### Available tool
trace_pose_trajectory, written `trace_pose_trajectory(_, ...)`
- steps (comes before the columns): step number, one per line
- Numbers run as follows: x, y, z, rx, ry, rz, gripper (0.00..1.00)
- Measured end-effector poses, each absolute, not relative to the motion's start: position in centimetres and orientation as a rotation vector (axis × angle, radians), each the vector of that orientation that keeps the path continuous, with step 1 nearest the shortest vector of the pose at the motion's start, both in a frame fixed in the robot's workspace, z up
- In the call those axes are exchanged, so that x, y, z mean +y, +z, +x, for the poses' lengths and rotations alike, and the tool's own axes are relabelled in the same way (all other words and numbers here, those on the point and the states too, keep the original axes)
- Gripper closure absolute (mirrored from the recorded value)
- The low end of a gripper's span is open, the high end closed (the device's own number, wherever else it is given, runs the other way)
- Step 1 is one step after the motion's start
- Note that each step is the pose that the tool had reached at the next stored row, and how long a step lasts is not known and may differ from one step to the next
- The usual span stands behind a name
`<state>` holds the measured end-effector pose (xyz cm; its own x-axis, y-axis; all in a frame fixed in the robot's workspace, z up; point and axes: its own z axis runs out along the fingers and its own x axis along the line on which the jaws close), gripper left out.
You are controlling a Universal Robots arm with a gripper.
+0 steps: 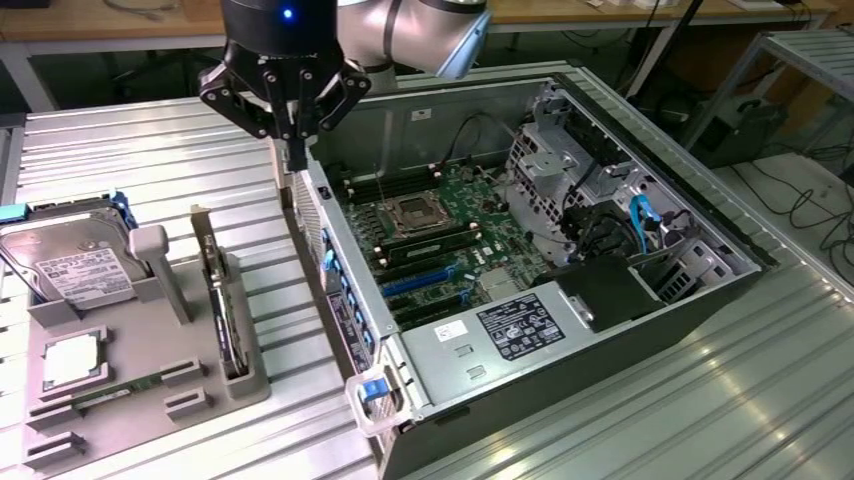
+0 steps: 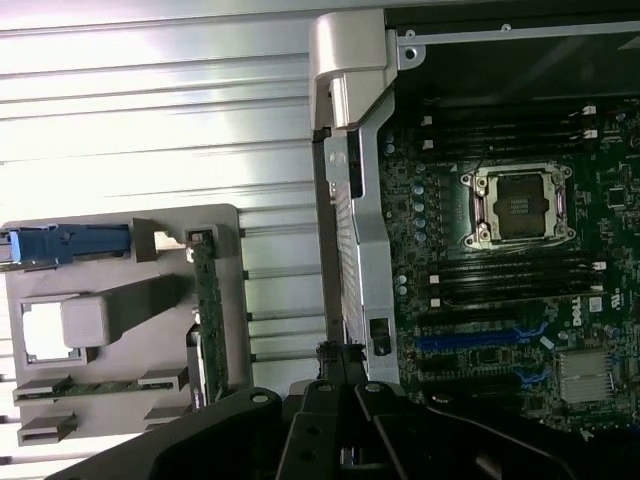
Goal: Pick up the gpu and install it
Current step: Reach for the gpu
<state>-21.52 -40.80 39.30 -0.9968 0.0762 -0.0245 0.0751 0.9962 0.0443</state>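
**Clenched gripper over the case wall; GPU upright in its tray slot**

The gripper (image 1: 295, 150) hangs from the arm with its two fingers pressed together, grasping nothing. Its tips point down at the top edge of the side wall of the open computer case (image 1: 400, 125), the wall that faces the parts tray. In the wrist view the gripper (image 2: 341, 356) sits over that same metal wall, with the ribbed table on one side and the motherboard (image 2: 500, 290) on the other.

The gpu (image 1: 220, 290) is untouched and well apart from the fingers. It stands on its long edge in a slot of the grey parts tray (image 1: 140, 345), just beside the case on the exterior view's left. Seen edge-on from the wrist, the gpu (image 2: 208, 310) shows as a thin green strip in the tray (image 2: 150, 295).

The same tray holds a hard drive (image 1: 74, 265) with a white label, a processor chip (image 1: 74, 362) and a narrow memory stick (image 1: 114, 393).

Inside the case lie the CPU socket (image 1: 414, 215), the blue expansion slots (image 1: 420, 285) and the power supply (image 1: 514, 325).
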Motion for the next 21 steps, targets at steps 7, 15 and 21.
trace_pose_trajectory(7, -41.0, 39.3, -22.1, 3.112, 0.068, 0.118, 0.89)
trace_pose_trajectory(15, -41.1, 39.3, -22.5, 3.112, 0.068, 0.118, 0.89)
trace_pose_trajectory(21, -41.2, 39.3, -23.0, 3.113, 0.068, 0.118, 0.89)
